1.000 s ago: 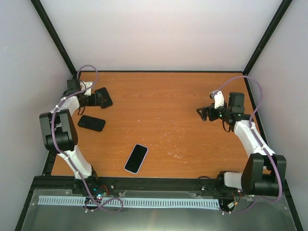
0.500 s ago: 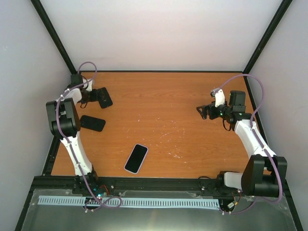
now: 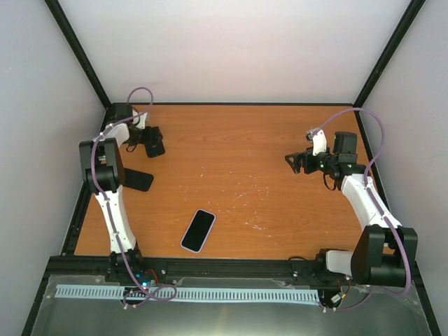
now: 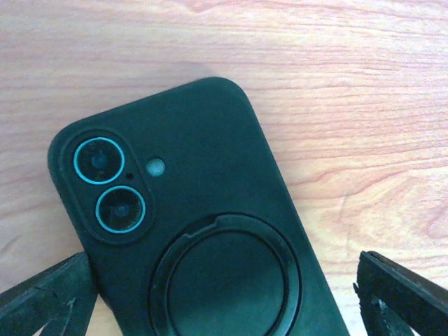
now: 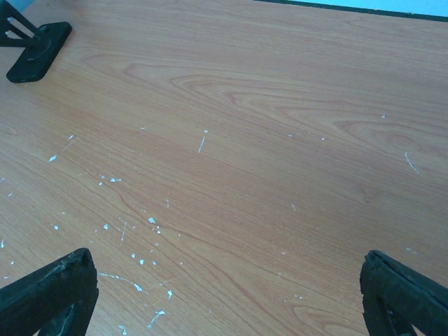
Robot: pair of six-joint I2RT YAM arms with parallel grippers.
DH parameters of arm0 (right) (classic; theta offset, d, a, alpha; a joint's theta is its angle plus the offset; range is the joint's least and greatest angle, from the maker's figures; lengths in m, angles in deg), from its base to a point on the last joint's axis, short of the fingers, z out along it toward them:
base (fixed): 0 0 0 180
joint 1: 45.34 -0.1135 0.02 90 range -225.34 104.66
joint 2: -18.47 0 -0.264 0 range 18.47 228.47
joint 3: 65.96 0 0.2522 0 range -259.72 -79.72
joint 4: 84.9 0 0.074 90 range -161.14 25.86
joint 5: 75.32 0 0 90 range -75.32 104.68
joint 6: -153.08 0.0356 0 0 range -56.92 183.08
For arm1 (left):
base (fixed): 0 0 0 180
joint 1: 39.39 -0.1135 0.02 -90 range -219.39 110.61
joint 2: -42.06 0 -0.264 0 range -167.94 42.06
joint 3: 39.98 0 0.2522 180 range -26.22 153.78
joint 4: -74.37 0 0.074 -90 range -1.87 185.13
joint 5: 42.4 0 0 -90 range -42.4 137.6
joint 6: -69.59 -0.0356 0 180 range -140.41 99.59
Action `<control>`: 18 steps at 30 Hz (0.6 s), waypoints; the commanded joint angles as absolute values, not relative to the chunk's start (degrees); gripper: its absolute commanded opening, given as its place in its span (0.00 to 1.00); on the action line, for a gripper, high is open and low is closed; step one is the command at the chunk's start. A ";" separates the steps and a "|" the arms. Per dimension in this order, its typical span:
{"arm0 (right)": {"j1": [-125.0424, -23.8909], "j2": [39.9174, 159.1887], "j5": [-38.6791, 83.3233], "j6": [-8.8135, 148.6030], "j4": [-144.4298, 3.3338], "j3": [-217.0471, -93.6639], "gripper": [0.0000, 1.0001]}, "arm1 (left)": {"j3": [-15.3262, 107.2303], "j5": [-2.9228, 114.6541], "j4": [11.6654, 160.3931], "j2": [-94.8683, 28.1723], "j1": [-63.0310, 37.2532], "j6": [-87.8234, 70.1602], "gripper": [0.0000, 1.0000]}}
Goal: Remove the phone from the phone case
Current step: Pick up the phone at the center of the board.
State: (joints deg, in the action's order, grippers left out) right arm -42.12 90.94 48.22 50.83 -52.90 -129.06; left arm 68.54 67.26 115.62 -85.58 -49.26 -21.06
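Observation:
A black phone case [image 4: 196, 224] with two teal-ringed camera lenses and a round ring lies back up on the wooden table at the far left [image 3: 152, 142]. My left gripper [image 4: 224, 297] is open and straddles its lower end, one fingertip [image 4: 52, 294] at each long side. In the top view the left gripper's fingers are over the back part of the case. My right gripper [image 3: 297, 162] is open and empty, held over bare table at the right [image 5: 224, 294]. The case also shows far off in the right wrist view [image 5: 38, 50].
A second flat black phone-like slab [image 3: 138, 181] lies near the left edge, partly behind my left arm. A phone with a light rim and dark screen [image 3: 199, 230] lies near the front. White specks [image 5: 133, 245] mark the table. Black frame posts stand at the back corners.
My left arm has swung its elbow up and toward the back, and its gripper has shifted slightly right over the black case. The case and the right arm have not moved.

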 commanded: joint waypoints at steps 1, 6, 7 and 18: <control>-42.00 90.09 49.85 50.49 -52.50 -129.90 1.00 | 72.12 67.47 118.62 -87.72 -44.16 -24.88 1.00; -42.00 90.02 50.54 49.62 -51.53 -130.65 1.00 | 73.07 65.96 119.92 -88.73 -38.94 -29.73 1.00; -42.00 89.91 50.58 49.32 -51.28 -130.74 1.00 | 72.86 65.33 119.95 -88.72 -37.84 -30.69 1.00; -42.01 89.30 48.78 39.74 -44.62 -134.28 1.00 | 63.64 57.94 120.81 -82.99 -33.50 -36.65 1.00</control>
